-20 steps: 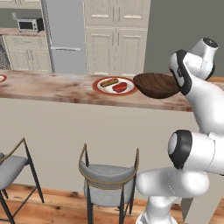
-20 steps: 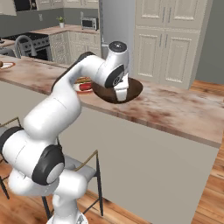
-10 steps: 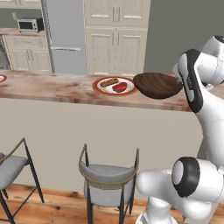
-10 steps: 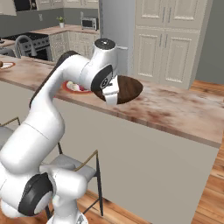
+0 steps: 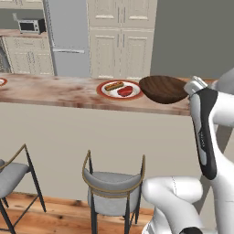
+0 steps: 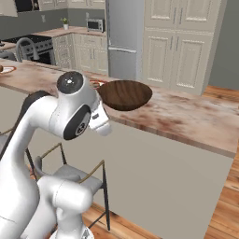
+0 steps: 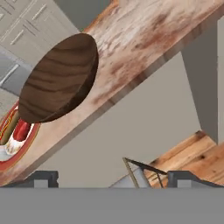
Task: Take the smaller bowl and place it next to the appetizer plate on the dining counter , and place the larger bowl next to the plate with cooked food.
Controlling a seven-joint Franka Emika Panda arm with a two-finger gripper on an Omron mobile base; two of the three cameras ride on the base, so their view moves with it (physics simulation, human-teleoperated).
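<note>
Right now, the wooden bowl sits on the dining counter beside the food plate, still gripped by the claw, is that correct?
Not quite: the claw is open and drawn back, off the bowl, as the hand view shows. The bowl does sit on the counter beside the plate.

Lg brown wood-grain bowl [image 5: 163,88] upright on dining counter [image 5: 59,91], beside food plate [image 5: 119,89].
</note>
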